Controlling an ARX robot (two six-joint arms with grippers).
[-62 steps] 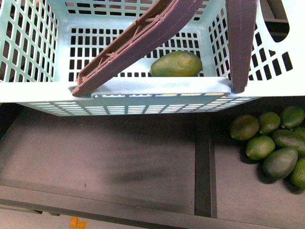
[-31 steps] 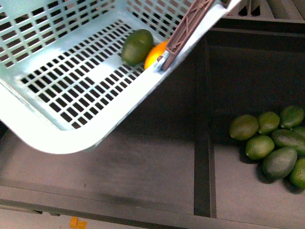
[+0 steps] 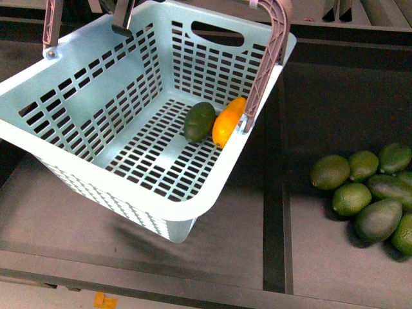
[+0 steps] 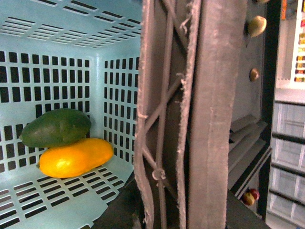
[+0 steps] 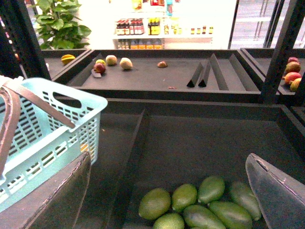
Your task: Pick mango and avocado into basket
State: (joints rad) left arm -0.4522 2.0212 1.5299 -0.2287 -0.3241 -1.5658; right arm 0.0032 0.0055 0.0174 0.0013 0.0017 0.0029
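The basket (image 3: pixel 84 122), light teal plastic with slotted walls and floor, hung tilted above the dark shelf (image 3: pixel 212 244), its ribbed brown handles (image 3: pixel 267 58) raised. On its floor, against the wall beneath the right-hand handle, the smooth, dark green, egg-shaped avocado (image 3: pixel 199 121) lay touching the glossy yellow-orange mango (image 3: pixel 227 122) (the longer of the two). In the left wrist view the same pair sat one against the other, avocado (image 4: pixel 55 127) beside mango (image 4: pixel 75 156), with a frayed brown handle (image 4: pixel 190 114) filling the frame and the left gripper clamped on it. The right gripper (image 5: pixel 167 191) stood wide apart and held nothing, short of a heap of loose green avocados (image 5: pixel 200 205) at the shelf's right side. No writing could be read anywhere.
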